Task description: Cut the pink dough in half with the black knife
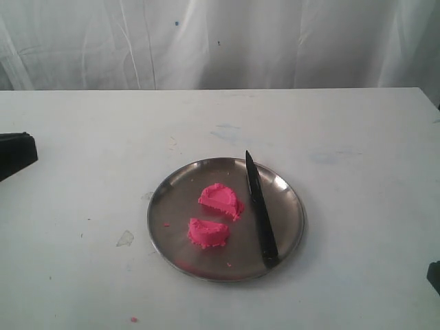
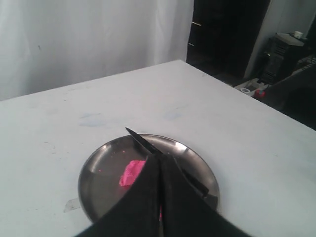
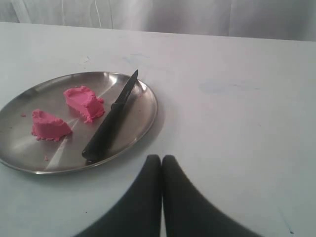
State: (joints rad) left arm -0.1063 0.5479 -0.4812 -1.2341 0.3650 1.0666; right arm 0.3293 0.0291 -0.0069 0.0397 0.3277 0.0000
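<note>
The pink dough lies in two half-round pieces (image 1: 221,200) (image 1: 207,232) on a round steel plate (image 1: 172,199), a gap between them. The black knife (image 1: 260,210) rests loose on the plate's right side, its point toward the back rim. In the exterior view my left gripper (image 1: 14,152) stays at the far left edge and my right gripper (image 1: 434,275) at the lower right edge, both away from the plate. In the left wrist view the left gripper (image 2: 160,158) is shut and empty, hiding part of the dough (image 2: 132,172) and knife (image 2: 143,140). The right gripper (image 3: 161,159) is shut and empty over bare table, near the knife's handle (image 3: 101,143).
Pink crumbs (image 1: 133,319) and a small clear scrap (image 1: 125,238) lie on the white table left of the plate. A white curtain hangs behind the table. Dark equipment (image 2: 286,49) stands beyond the table's edge in the left wrist view.
</note>
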